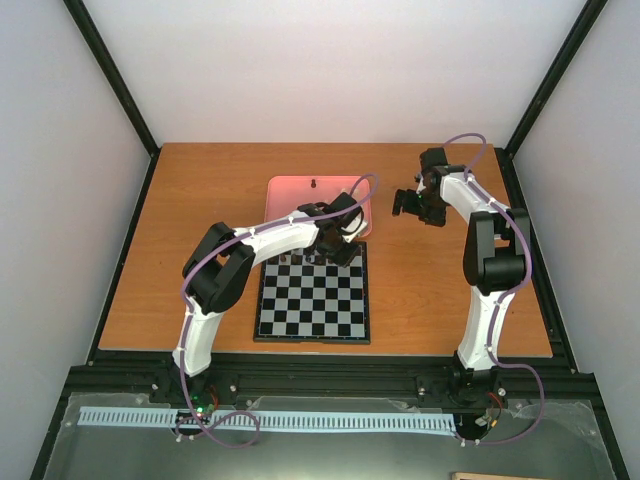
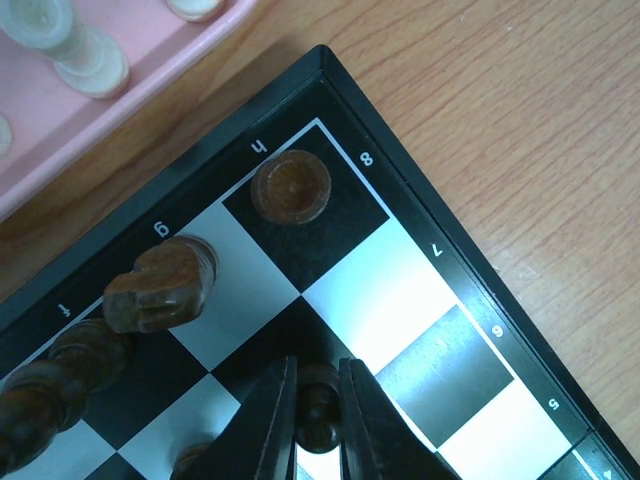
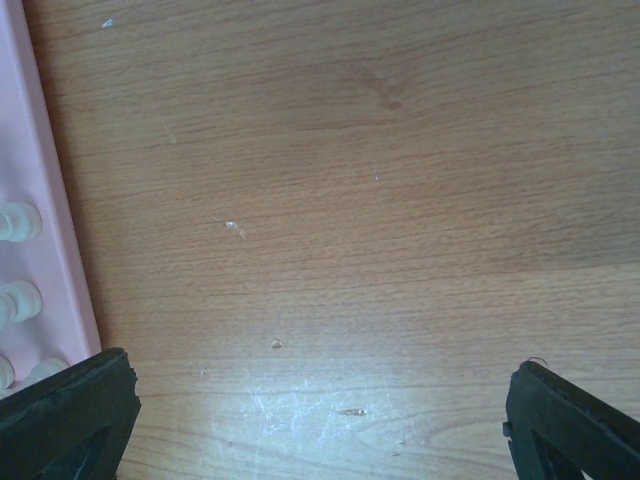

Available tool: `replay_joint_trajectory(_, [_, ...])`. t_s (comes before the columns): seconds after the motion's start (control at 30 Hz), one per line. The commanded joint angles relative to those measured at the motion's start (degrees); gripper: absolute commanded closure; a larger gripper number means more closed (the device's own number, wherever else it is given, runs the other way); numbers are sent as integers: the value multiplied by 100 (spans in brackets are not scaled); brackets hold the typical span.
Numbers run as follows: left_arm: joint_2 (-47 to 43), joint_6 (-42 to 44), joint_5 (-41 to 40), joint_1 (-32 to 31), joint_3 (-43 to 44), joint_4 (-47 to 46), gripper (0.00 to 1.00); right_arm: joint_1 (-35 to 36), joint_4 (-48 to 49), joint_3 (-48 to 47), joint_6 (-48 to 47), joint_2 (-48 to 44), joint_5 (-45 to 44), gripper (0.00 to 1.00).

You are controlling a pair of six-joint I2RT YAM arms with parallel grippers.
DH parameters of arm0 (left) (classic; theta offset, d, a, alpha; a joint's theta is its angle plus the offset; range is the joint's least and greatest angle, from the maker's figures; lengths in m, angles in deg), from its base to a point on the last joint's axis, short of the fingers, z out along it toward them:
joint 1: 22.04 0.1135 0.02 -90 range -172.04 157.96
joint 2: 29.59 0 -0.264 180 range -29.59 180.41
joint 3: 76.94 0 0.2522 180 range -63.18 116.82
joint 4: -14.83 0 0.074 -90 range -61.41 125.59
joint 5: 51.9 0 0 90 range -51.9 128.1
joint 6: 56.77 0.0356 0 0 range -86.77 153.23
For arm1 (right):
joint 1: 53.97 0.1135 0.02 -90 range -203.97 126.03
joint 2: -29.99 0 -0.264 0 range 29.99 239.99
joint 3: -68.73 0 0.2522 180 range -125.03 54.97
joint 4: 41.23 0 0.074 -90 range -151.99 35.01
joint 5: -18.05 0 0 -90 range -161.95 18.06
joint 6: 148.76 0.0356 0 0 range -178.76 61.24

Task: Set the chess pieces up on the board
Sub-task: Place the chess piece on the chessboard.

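Chess pieces (image 2: 290,186): the dark set is partly placed. The far row of the board (image 2: 390,300) holds a rook in the corner square marked h8, a knight (image 2: 160,285) on the next square, and more dark pieces running on down that row. The cream pieces (image 2: 90,60) stand in the pink tray (image 2: 120,110), which touches or nearly touches the board's far edge.

Left tool (image 2: 318,370): fingers drawn together on a dark pawn (image 2: 318,415), one finger on each side of its stem. The pawn sits directly between the fingers. It is upright, long axis vertical, head up towards the wrist. It is over the second row in from the far edge, near the rook's corner. I cannot tell the exact square, nor whether the base touches the board.

Right tool (image 3: 320,370): jaws wide apart and holding nothing. It hangs over the bare surface (image 3: 350,200) just right of the tray, well apart from the pawn. The left arm is much the nearer.

Judgement: this is a pawn placement in progress. The next move depends on keeping the pawn's axis vertical over its square, clear of the knight and rook alongside. The risk is that the pawn tips as the fingers part.
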Motion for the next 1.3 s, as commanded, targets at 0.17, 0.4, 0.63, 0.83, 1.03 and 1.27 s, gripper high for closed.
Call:
replay_joint_trajectory(0.17, [63,-6,-233,-47,150,-49,87,-44,93,23,25,-124,22,0])
replay_joint_trajectory(0.4, [61,18,-168,-47,146,-35,82,-44,84,22,32,-132,23,0])
replay_joint_trajectory(0.63, [-77,32,-189,-47,78,-6,70,-43,85,22,41,-143,30,0])
replay_joint_trajectory(0.83, [-353,42,-194,-47,305,272,69,-44,76,-9,59,-172,38,0])
replay_joint_trajectory(1.03, [-785,107,-227,-36,941,714,63,-44,82,-9,106,-200,46,0])
replay_joint_trajectory(1.27, [-560,-403,1,600,1975,898,47,-44,68,-108,168,-187,65,0])
